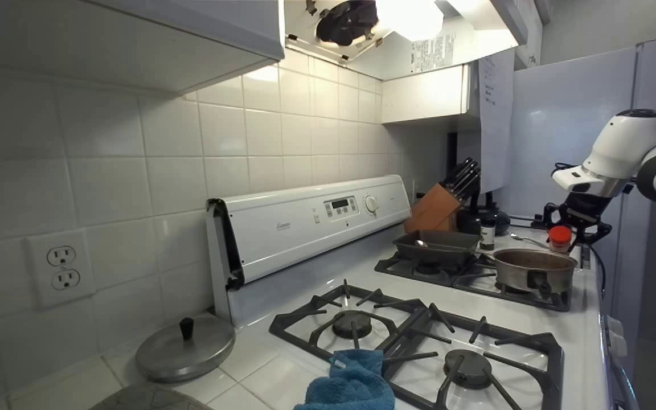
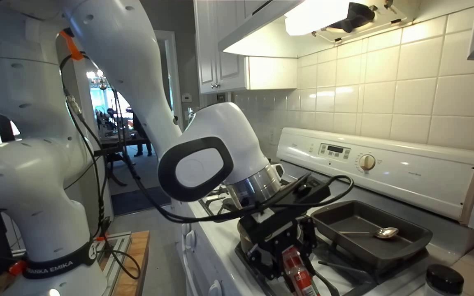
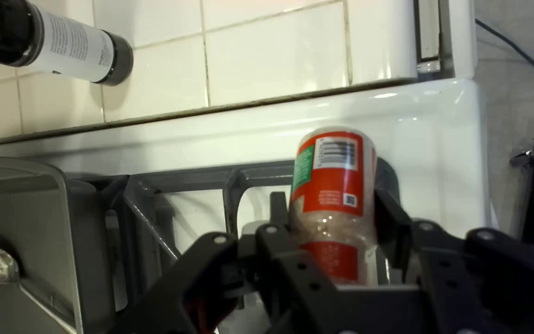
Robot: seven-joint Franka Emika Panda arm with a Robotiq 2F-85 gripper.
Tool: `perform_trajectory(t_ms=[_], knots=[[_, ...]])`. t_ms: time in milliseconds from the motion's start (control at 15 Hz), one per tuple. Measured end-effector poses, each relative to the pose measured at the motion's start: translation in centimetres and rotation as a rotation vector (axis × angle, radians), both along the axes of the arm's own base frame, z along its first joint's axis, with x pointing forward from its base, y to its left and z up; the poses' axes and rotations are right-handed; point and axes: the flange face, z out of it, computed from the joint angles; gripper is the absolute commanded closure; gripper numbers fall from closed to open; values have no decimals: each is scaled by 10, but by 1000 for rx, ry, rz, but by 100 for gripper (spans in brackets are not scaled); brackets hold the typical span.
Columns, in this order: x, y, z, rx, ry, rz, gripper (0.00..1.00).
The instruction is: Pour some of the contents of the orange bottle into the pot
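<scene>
The bottle (image 1: 560, 237) (red, with a green patch) is gripped by the hand (image 3: 334, 211), at one o'clock from the pot (image 1: 517, 275) in an exterior view.

Free room above uncovered burners (image 1: 468, 367), pot (image 1: 513, 274) close by gripper (image 3: 333, 211), dark pan (image 2: 358, 217) beside pot, range hood (image 2: 276, 41) overhead

Black band (image 2: 58, 267) round the white robot base (image 2: 84, 283): you can read "RANKA EMIKA".
Slim orange-red cylindrical bottle (image 3: 333, 204): you see a barcode (image 3: 335, 154) and a square code (image 3: 350, 200); lettering too small.
Black-capped cylindrical bottle (image 3: 77, 44): you face fine label print, illegible.
Long white stove panel (image 1: 305, 219): script, blurred to you.
Hanging white paper sheet (image 1: 496, 125), printed white hood label (image 1: 432, 54): lines you cannot make out.
</scene>
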Motion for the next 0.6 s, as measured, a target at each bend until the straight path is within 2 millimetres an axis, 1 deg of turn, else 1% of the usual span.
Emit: perform_trajectory(t_ms=[200, 400, 467, 533, 600], knots=[[2, 10, -4, 46, 0, -15, 77], [11, 24, 4, 84, -16, -16, 77], [14, 25, 10, 95, -19, -20, 77], [15, 20, 19, 105, -21, -26, 77], [16, 11, 29, 113, -25, -33, 77]])
